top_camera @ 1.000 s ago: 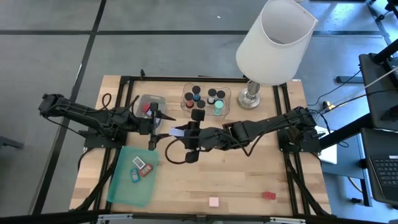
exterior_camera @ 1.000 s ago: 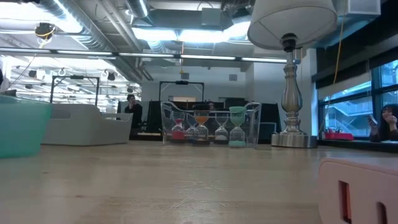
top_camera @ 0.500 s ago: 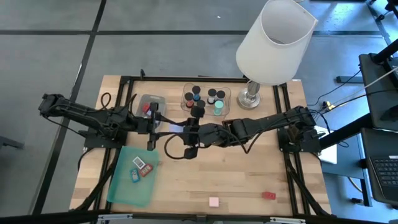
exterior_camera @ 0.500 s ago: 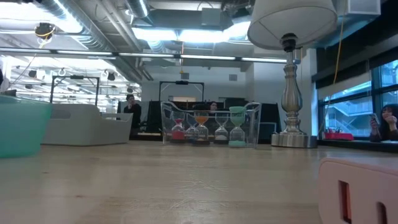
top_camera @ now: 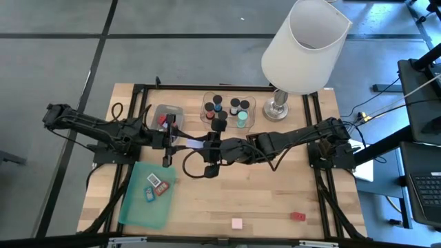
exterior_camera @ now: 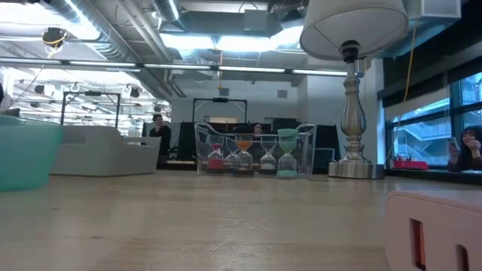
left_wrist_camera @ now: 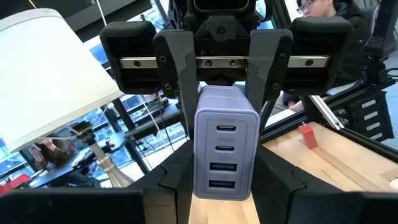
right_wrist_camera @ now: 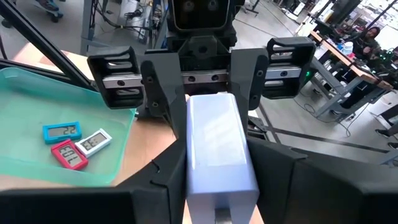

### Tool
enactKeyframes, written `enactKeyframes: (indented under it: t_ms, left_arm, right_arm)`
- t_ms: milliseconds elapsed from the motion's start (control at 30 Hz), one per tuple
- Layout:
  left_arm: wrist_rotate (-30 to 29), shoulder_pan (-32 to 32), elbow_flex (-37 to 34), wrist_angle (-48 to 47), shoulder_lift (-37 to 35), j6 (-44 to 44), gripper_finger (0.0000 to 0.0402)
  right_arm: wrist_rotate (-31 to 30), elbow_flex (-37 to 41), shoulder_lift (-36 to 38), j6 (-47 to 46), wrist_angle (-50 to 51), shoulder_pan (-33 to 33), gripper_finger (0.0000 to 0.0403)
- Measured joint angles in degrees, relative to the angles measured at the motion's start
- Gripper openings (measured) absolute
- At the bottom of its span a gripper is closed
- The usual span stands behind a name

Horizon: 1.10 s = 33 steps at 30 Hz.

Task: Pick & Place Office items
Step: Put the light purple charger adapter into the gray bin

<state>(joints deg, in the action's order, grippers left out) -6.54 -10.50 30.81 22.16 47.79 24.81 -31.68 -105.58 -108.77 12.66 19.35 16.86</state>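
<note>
From above, the left gripper (top_camera: 180, 142) and right gripper (top_camera: 204, 145) meet over the table's (top_camera: 275, 200) middle, both pinching a pale lilac charger block (top_camera: 195, 144) between them. Left wrist view — the charger's ports face the camera, the right gripper's fingers (left_wrist_camera: 176, 74) pressed on its sides. Right wrist view — the left gripper's fingers (right_wrist_camera: 163, 93) clamp the block's far end, with three small clocks (right_wrist_camera: 73, 142) in the green tray (right_wrist_camera: 25, 118) beyond.

The desk (top_camera: 262, 193) is pale wood — matt, with visible grain. The charger (left_wrist_camera: 226, 146) looks like smooth plastic, faintly glossy. The lamp base (exterior_camera: 352, 113) is shiny metal — its shade (top_camera: 303, 45) matt.
</note>
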Motion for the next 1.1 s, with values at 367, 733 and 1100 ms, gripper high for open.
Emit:
enactKeyframes:
  t_ms: [367, 733, 1100]
  left_arm:
    - [-0.7, 0.0, 0.0, -0.1, 0.0, -3.1, 0.0118]
    - [-29.2, 4.2, 0.0, -21.2, 0.0, -15.1, 0.0118]
    - [-30.1, 19.9, -2.8, -44.9, 0.0, -40.0, 0.0118]
  right_arm:
    - [-0.6, -3.2, -0.1, -6.1, 5.6, -0.1, 0.0233]
    - [-0.4, -20.0, 0.0, -28.2, 46.6, 0.3, 0.0345]
    - [4.7, -18.2, 0.2, -48.6, 70.7, 3.2, 0.0319]
